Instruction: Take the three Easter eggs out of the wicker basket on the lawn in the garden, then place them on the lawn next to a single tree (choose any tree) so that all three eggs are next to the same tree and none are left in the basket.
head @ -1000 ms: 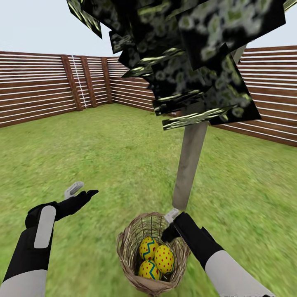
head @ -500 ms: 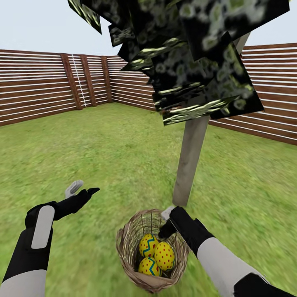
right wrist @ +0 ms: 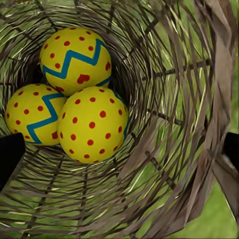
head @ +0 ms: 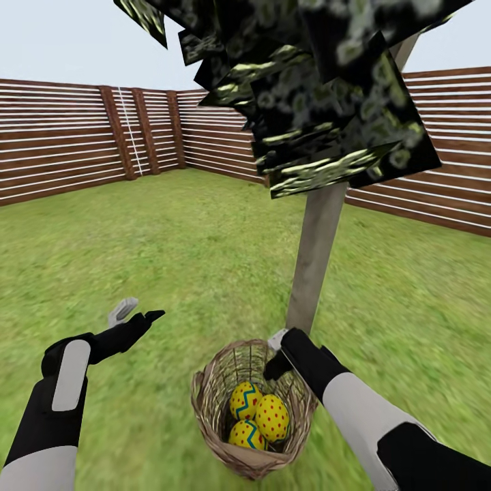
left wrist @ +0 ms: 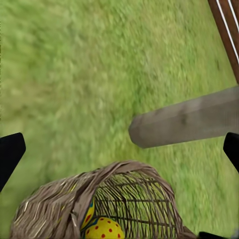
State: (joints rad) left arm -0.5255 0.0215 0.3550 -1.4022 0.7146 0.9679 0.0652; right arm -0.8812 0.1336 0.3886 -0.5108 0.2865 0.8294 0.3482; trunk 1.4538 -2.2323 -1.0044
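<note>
Hovering over basket [head: 254, 409] rim: right gripper [head: 275, 353], jaws spread; three eggs [head: 259, 417] sitting inside. Left gripper [head: 135, 315] spread too, idling.

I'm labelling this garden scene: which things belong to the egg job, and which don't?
Job: three yellow red-dotted Easter eggs; brown woven wicker basket holding them; grey-brown tree trunk; green lawn; right gripper at the rim.
Not: brown slatted fence; idle left gripper.

Easter eggs: 3 [head: 245, 401] [head: 272, 417] [head: 247, 434] | wicker basket: 1 [head: 208, 402] | tree: 1 [head: 315, 259] | grippers: 2 — left [head: 134, 314], right [head: 276, 351]
</note>
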